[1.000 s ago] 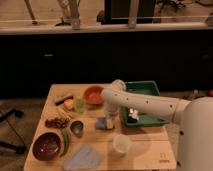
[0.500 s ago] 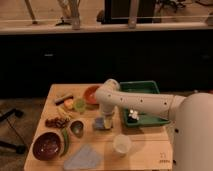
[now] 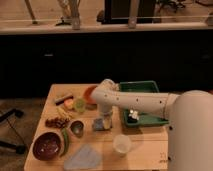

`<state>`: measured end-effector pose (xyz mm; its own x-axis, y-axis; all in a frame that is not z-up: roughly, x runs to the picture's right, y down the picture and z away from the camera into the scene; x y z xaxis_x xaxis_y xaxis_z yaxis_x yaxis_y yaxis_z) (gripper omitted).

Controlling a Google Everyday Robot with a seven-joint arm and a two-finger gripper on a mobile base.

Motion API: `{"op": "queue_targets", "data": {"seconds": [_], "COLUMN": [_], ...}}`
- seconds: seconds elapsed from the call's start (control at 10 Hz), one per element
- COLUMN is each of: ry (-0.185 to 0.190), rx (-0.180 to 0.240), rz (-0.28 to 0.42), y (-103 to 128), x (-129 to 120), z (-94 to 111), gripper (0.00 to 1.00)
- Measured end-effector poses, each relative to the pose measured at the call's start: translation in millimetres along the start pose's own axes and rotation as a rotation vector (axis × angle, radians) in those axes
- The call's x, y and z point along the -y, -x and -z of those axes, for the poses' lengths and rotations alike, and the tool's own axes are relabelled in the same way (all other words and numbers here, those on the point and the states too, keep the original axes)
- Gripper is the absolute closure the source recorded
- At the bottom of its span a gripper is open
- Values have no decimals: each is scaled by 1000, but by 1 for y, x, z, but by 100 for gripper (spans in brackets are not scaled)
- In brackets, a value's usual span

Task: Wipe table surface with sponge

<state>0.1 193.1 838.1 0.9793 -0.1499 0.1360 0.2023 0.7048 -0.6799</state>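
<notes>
Beneath the gripper [image 3: 105,121], whose arm [image 3: 135,101] wears a smooth, faintly glossy white shell, lies the matt pale-wood table surface [image 3: 145,145], with the soft-looking blue-grey sponge [image 3: 99,125] just beside it and a limp cloth [image 3: 83,158] nearer the camera.

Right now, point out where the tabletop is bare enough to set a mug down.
Bare wood shows on the table surface between the white cup and the green tray, and along the front right edge. The left half is crowded: dark red bowl, cloth, small dark bowl, food pieces. The hand sits mid-table at the sponge.
</notes>
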Motion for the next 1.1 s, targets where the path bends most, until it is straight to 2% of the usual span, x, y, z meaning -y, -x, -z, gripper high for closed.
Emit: {"op": "queue_targets", "data": {"seconds": [0.3,0.5,0.8,1.1], "ry": [28,42,64,78], "rx": [13,12,-37,-90], "rz": [36,40,-5,-41], "y": [10,10,-14,-30], "x": [-2,-9,-18,-7], "z": [-6,-8,-7,-13], "gripper": [100,100,100,100]}}
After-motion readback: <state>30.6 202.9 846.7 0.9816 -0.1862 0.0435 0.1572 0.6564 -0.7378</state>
